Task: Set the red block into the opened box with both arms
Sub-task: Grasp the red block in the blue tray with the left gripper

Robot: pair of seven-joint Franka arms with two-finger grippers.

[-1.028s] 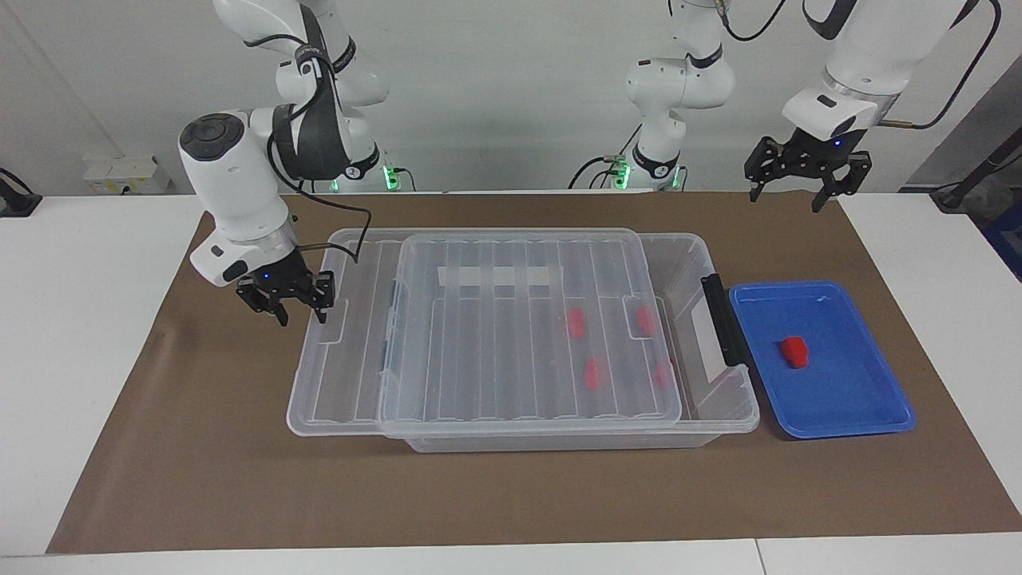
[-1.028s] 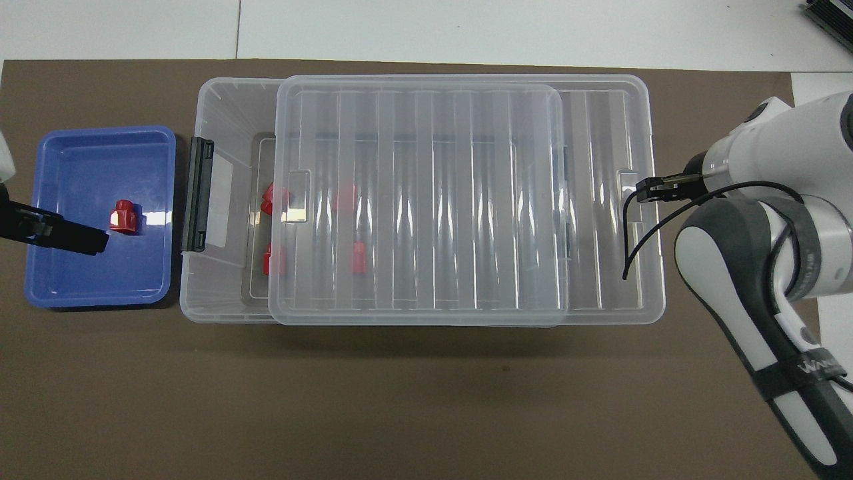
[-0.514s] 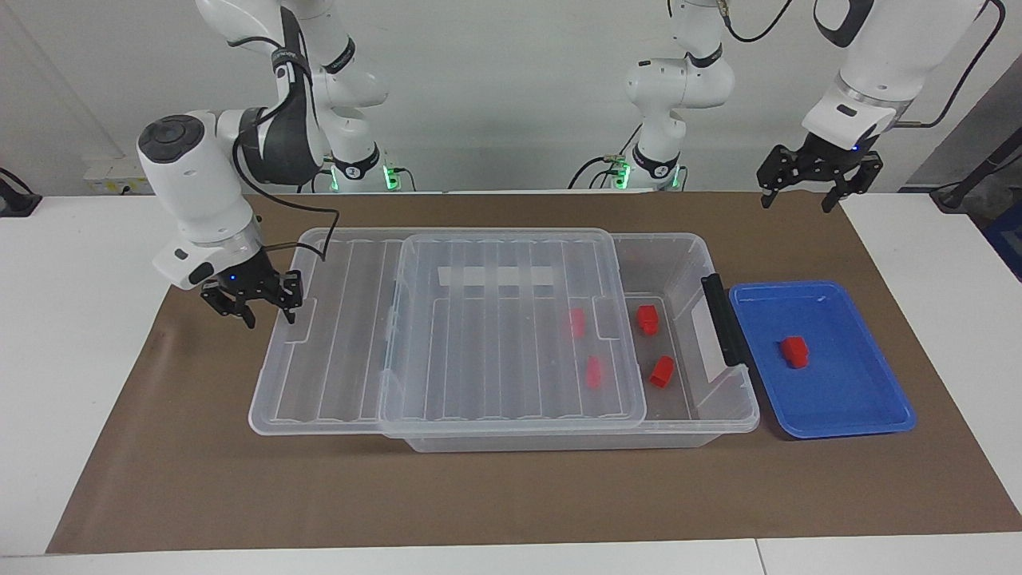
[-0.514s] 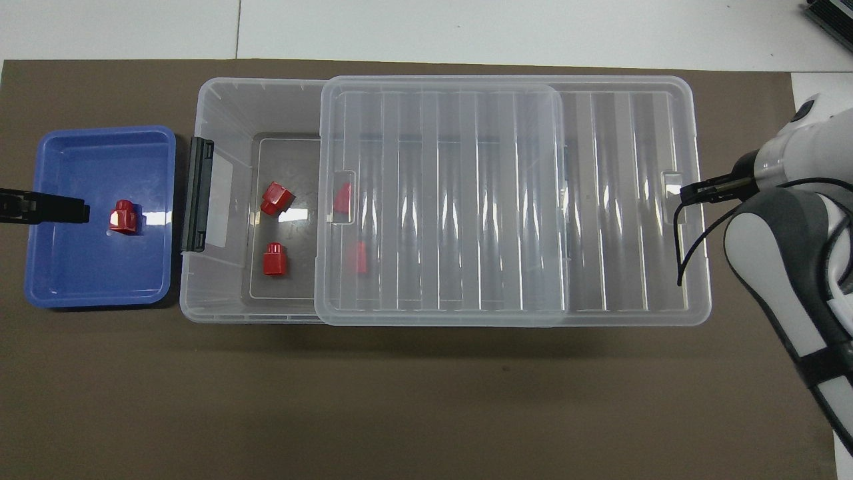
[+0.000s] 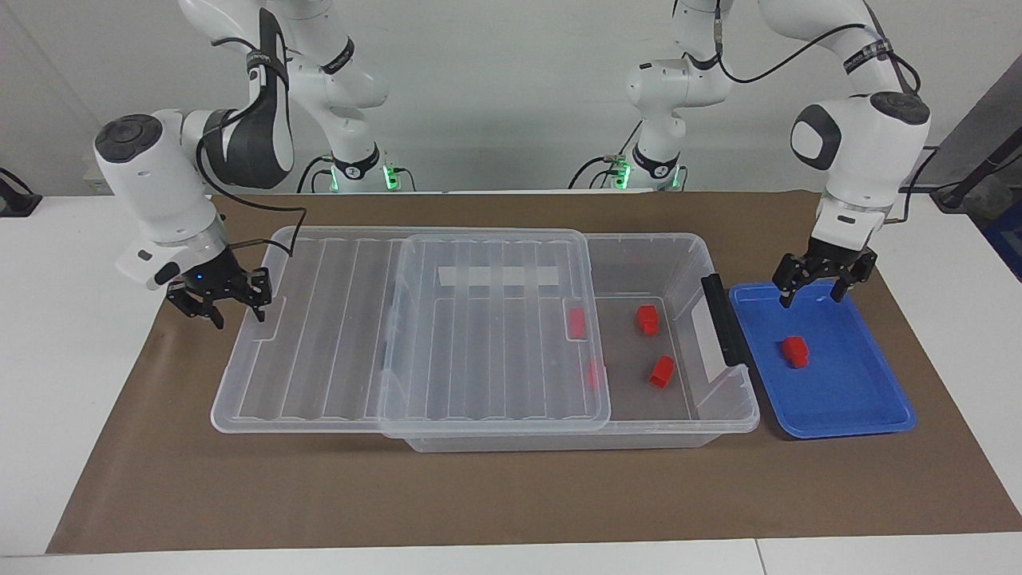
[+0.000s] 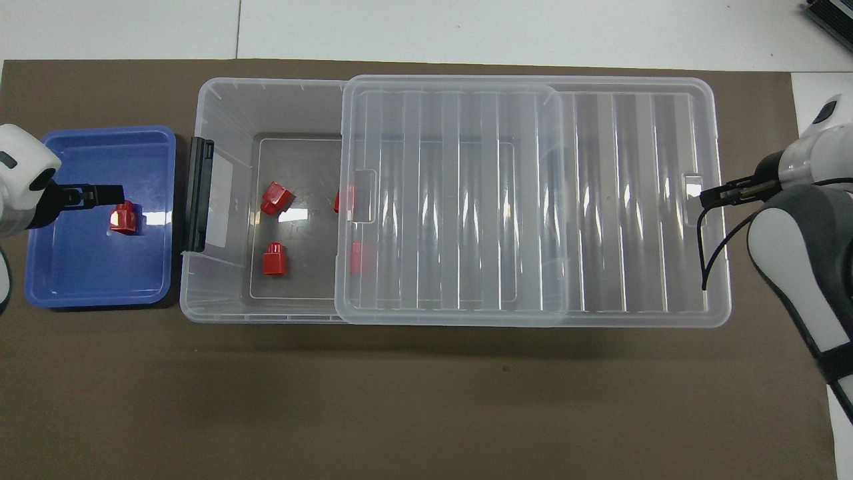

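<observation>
my right claw [image 5: 238,307] pinches the lid [image 5: 415,327] by its end tab so the box [image 5: 718,399] sits half uncovered, which is why my left claw [image 5: 813,289] hangs spread over the blue tray [image 5: 878,419], above the red block [image 5: 794,351] lying in it

The open left end effector [image 5: 814,291] hangs over the shallow blue plastic tray [image 5: 862,399], above the small red plastic block [image 5: 794,351].
</observation>
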